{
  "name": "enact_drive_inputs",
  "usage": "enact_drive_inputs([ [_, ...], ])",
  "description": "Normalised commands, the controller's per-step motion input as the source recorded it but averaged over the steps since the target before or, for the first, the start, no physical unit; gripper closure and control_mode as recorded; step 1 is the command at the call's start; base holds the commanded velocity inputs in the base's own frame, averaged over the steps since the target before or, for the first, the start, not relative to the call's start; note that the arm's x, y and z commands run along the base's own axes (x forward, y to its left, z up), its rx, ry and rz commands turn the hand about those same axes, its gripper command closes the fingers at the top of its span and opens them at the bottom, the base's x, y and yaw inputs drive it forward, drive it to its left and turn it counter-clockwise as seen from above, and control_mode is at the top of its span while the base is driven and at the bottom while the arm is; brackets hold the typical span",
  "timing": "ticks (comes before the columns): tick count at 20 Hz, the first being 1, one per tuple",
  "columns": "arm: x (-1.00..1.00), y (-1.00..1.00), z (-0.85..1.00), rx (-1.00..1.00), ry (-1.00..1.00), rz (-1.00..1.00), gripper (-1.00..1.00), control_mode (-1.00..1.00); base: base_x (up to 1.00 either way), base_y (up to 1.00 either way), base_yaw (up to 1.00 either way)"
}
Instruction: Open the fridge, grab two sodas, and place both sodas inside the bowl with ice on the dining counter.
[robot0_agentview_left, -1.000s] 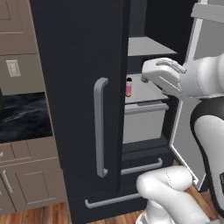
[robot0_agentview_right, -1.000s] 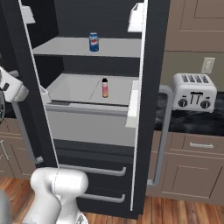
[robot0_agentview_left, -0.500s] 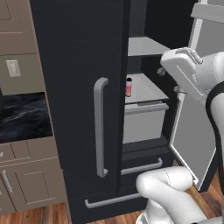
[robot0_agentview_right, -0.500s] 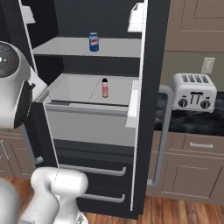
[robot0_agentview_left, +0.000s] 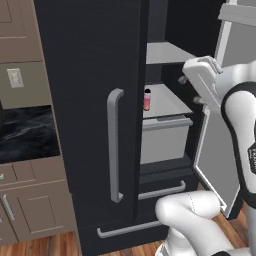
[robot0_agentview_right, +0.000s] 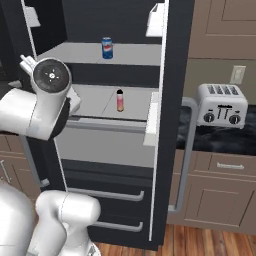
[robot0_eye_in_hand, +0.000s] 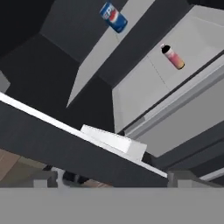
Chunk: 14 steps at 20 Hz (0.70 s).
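1. We see the fridge (robot0_agentview_right: 170, 125) standing tall through the middle of the right base view, both doors swung open so that the light grey shelves show inside; in the left base view its left door shows its outer side, with a long grey handle (robot0_agentview_left: 115, 145) running vertically at centre.
2. We find the blue can (robot0_agentview_right: 107, 48) at the upper centre of the right base view, upright on the upper shelf (robot0_agentview_right: 135, 54), long axis vertical.
3. We find the pink-label bottle (robot0_agentview_right: 120, 100) just above the centre of that view, upright on the lower shelf (robot0_agentview_right: 95, 102), dark cap at the top. In the left base view it peeks out at the edge of the open left door, mid-frame (robot0_agentview_left: 147, 99).
4. In the hand view the picture is rolled: the can (robot0_eye_in_hand: 113, 18) lies slantwise at the top centre, and the bottle (robot0_eye_in_hand: 173, 57) slants at the upper right, cap toward the upper left.
5. We take the pincer (robot0_eye_in_hand: 118, 179) to be open: its two dark tips sit far apart at the bottom of the hand view, with nothing between them, well apart from both sodas.
6. A toaster (robot0_agentview_right: 221, 105) stands on the worktop (robot0_agentview_right: 220, 142) at the right of the right base view.
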Motion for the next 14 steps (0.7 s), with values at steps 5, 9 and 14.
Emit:
enact_drive_inputs([
  [5,0.84,0.0,-0.24,0.13,0.05,0.0,-1.0,-1.0,0.0,0.0,0.0],
  [9,0.81,0.01,-0.18,0.12,0.08,0.0,-1.0,-1.0,0.0,0.0,0.0],
  [14,0.74,0.16,-0.22,0.11,0.07,0.04,-1.0,-1.0,0.0,0.0,0.0],
])
